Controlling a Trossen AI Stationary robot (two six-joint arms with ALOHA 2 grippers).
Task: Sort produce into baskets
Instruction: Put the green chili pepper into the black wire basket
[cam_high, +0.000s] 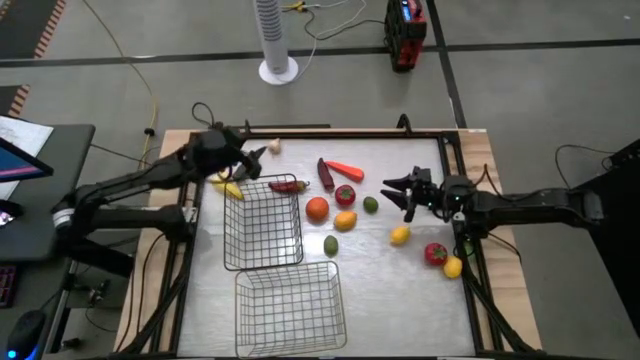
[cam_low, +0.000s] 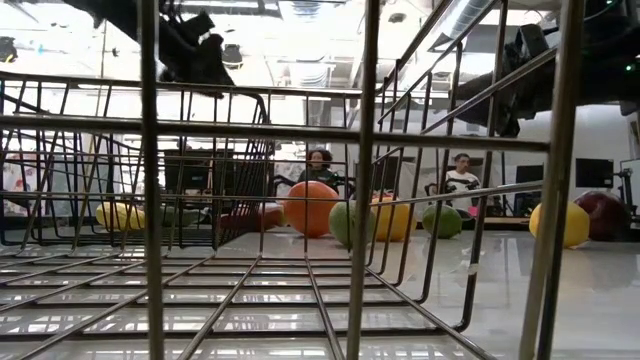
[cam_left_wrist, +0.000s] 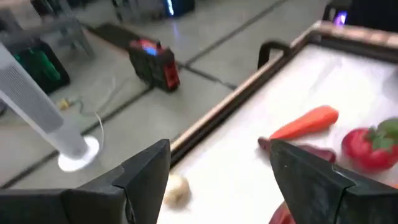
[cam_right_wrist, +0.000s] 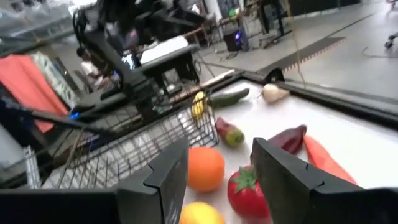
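Note:
My left gripper (cam_high: 254, 157) is open and empty over the table's far left part, by the far rim of one wire basket (cam_high: 263, 222). The white garlic (cam_left_wrist: 177, 188) lies on the table beyond its fingers, with the carrot (cam_left_wrist: 308, 122), the eggplant (cam_left_wrist: 314, 153) and the tomato (cam_left_wrist: 367, 146) farther off. My right gripper (cam_high: 391, 192) is open and empty at the right, pointing toward the table's left. The orange (cam_right_wrist: 205, 168), the tomato (cam_right_wrist: 247, 193) and a yellow fruit (cam_right_wrist: 198, 215) lie just before it. The second basket (cam_high: 290, 308) stands near the front edge.
A chilli (cam_high: 288, 185) lies at the far basket's far rim, a yellow piece (cam_high: 232, 190) at its left. Green fruits (cam_high: 370, 205) (cam_high: 331, 245), a lemon (cam_high: 400, 236), a red fruit (cam_high: 435, 254) and a yellow one (cam_high: 453, 267) are scattered right. A raised frame (cam_high: 455, 150) edges the table.

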